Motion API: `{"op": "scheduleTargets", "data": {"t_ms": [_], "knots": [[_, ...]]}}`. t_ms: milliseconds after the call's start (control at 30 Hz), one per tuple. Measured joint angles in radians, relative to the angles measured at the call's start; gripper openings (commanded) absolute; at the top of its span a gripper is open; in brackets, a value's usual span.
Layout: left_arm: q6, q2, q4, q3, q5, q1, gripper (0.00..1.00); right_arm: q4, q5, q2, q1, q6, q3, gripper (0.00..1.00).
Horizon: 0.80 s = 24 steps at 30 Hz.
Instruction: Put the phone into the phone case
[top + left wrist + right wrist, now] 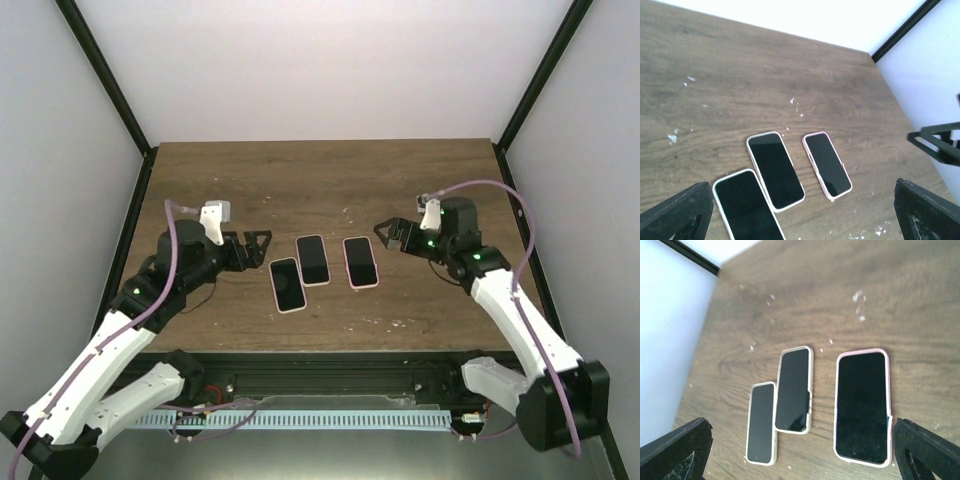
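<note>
— Between the left fingers (675, 215) and right fingers (922, 445), what's on the table (300, 170)?
— Three dark-screened phones (313, 259), pale-rimmed, lying flat, long axes crossing that gap. Both fingers spread wide, empty.

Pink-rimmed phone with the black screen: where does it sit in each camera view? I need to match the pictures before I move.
Top external: the pink-rimmed black-screened phone is the rightmost of three, mid-table.
Left wrist: right of centre, again the rightmost of the three.
Right wrist: lower right, the largest one in that view.
Shared landmark: the cream-rimmed middle phone lies just left of it in every view.
</note>
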Motion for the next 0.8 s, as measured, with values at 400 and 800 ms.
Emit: {"op": "scheduleTargets", "data": {"t_ms": [400, 800], "knots": [[0.044, -0.070, -0.057, 0.160, -0.098, 0.001, 1.00, -0.175, 0.134, -0.307, 0.000, 0.005, 0.222, 1.00], [0.064, -0.093, -0.093, 0.274, -0.106, 0.001, 1.00, -0.221, 0.154, -0.401, 0.000, 0.031, 0.251, 1.00]]}}
